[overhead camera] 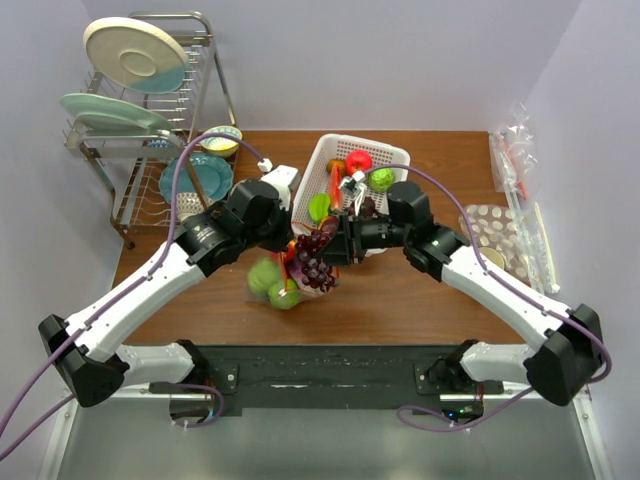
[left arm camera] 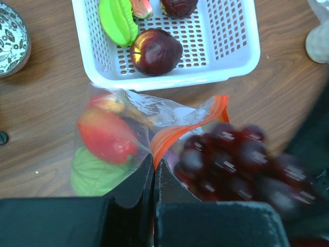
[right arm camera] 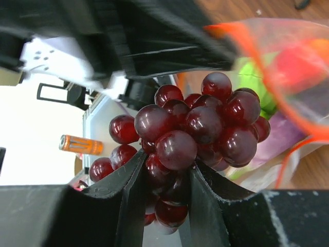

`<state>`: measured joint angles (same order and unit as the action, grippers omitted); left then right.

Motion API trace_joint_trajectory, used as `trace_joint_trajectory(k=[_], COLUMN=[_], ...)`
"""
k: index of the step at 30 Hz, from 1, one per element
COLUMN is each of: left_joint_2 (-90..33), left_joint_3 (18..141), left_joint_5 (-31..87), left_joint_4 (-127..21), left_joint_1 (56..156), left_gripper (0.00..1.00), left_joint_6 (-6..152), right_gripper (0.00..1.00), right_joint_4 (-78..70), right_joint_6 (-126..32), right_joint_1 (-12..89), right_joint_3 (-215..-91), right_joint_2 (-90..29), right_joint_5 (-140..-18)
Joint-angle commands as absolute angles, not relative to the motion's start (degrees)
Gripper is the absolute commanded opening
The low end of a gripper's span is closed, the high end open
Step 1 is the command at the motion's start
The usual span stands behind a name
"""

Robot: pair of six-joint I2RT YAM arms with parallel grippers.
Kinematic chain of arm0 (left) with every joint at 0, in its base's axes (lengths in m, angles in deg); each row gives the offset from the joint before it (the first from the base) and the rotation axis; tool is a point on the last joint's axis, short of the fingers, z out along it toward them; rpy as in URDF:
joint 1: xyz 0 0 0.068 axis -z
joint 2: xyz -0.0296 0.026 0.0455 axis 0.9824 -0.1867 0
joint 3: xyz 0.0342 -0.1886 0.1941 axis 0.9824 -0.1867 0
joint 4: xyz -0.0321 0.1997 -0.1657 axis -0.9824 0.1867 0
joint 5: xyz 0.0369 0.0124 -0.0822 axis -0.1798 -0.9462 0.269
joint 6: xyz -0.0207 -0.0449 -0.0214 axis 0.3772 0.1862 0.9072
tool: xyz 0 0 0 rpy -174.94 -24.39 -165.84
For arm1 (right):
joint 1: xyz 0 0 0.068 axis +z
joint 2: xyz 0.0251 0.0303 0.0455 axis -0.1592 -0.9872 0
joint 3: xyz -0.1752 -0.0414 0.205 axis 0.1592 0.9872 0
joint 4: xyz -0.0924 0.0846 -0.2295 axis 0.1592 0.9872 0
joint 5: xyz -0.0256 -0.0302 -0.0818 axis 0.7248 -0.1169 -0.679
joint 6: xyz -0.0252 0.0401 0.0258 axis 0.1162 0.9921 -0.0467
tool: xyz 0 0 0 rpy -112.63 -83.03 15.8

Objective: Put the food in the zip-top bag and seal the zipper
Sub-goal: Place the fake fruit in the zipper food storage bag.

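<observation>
Grapes (right arm camera: 190,139), a dark red bunch, sat clenched in the right claw (right arm camera: 165,165) at the open mouth of the zip-top bag (left arm camera: 128,110). The bag hung above the table (left arm camera: 46,103) just before the white basket (left arm camera: 241,51), with a red fruit (left arm camera: 105,136) inside. The left claw (left arm camera: 155,163) was pinched tight on the zipper (left arm camera: 190,126), lifting that lip. The bunch probably needed pushing well past the orange strip before release, with the lip held high and taut. The left arm (overhead camera: 170,265) and right arm (overhead camera: 490,285) reached inward, wrists facing each other.

Blurred grapes (left arm camera: 241,159) (zipper (left arm camera: 177,133) partly hidden)
</observation>
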<state>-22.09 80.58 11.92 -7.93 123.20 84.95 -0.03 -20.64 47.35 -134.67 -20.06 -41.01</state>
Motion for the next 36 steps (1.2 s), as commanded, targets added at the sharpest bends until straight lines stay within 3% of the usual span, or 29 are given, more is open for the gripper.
trace_joint_trajectory(k=[1, 11, 12, 13, 15, 17, 23, 29, 36], left_joint_2=[-19.29, -17.88, -17.71, -17.44, -17.26, -17.61, -18.06, -18.14, -18.23], left_joint_3=[83.07, 84.39, 83.95, 83.51, 82.55, 82.45, 82.46, 82.02, 81.05], left_joint_5=[14.7, 15.4, 16.1, 16.46, 16.98, 16.99, 16.37, 15.76, 16.98], left_joint_4=[-11.67, -10.18, -10.53, -11.4, -11.93, -11.94, -11.58, -11.85, -12.38], left_joint_1=[123.36, 123.36, 123.45, 123.36, 123.36, 123.36, 123.36, 123.36, 123.36], left_gripper=[0.0, 0.0, 0.0, 0.0, 0.0, 0.0, 0.0, 0.0, 0.0], left_joint_6=[86.76, 86.93, 87.02, 87.2, 87.29, 87.2, 87.37, 87.55, 87.73], right_gripper=[0.34, 0.34, 0.41, 0.61, 0.8, 0.84, 0.82, 0.71, 0.66], right_joint_4=[-6.14, -1.84, -1.23, 0.26, 1.23, 2.64, 14.4, 30.14, 34.03], right_joint_6=[-18.72, -23.29, -24.16, -24.52, -25.05, -25.14, -27.51, -31.55, -31.56], right_joint_1=[47.3, 47.48, 47.57, 47.74, 47.74, 47.83, 47.74, 47.83, 47.74], right_joint_3=[-137.47, -140.71, -141.15, -141.51, -142.3, -142.39, -145.28, -145.83, -138.01], right_joint_2=[-24.11, -28.86, -29.04, -29.21, -29.04, -27.73, -22.11, -14.9, -9.01], right_joint_5=[-43.11, -55.32, -56.11, -56.73, -57.09, -57.43, -63.75, -77.29, -75.72])
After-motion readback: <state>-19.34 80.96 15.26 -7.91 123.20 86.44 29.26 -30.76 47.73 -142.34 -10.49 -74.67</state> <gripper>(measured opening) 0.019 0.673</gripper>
